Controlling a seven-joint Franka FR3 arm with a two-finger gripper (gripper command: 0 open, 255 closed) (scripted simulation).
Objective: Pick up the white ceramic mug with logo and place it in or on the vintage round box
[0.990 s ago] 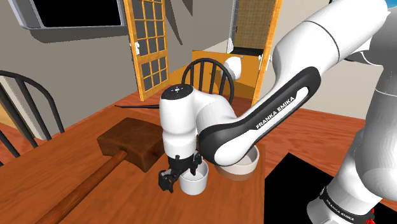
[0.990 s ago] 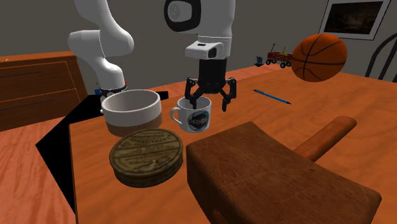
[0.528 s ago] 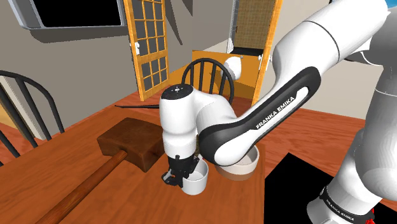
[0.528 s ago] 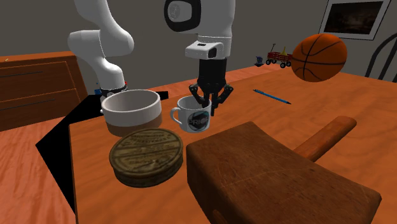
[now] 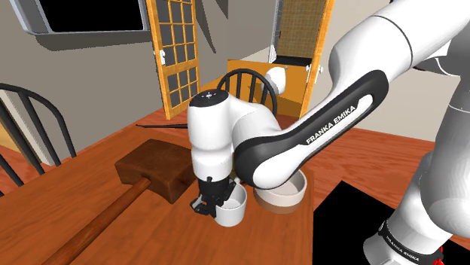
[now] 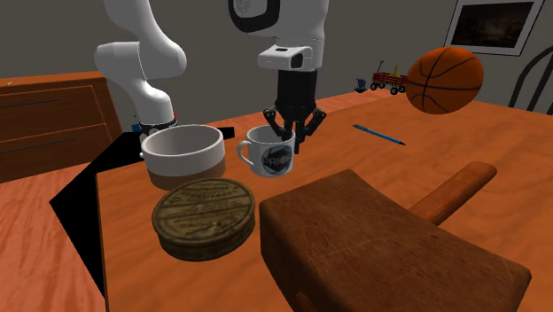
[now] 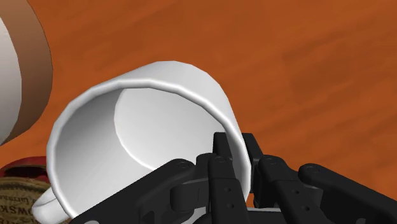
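White and upright, the mug [image 5: 232, 211] in the shoulder view stands low over the orange-brown wooden table [image 5: 75, 218], just beside a white bowl [image 5: 290, 194] with a brown band. The black gripper [image 5: 211, 202] comes straight down onto the side of the mug's rim away from the bowl. A big dark wooden mallet [image 5: 154, 167] lies near, toward that view's left, its long handle running to the lower left.

From the second exterior view the mug [image 6: 270, 158] shows a dark logo on its wall, and its handle points toward the bowl [image 6: 183, 151]. The gripper [image 6: 290, 135] is closed on the rim at that view's right side. Whether the mug's base touches the table I cannot tell. The round box [image 6: 205, 216] – an olive-brown tin with its lettered lid on – lies flat in front of the bowl, apart from the mug. The mallet [image 6: 372, 239] lies in the foreground. Farther back are a blue pen [image 6: 379, 134] and a basketball [image 6: 445, 80].

Along the wrist view the jaws are clamped on the mug [image 7: 127, 140] – one finger [image 7: 221, 159] inside the wall, the other just outside, the gripper [image 7: 235, 149] pinching the thin rim. Beyond the mug are the bowl [image 7: 22, 83] and an edge of the round box [image 7: 19, 197].
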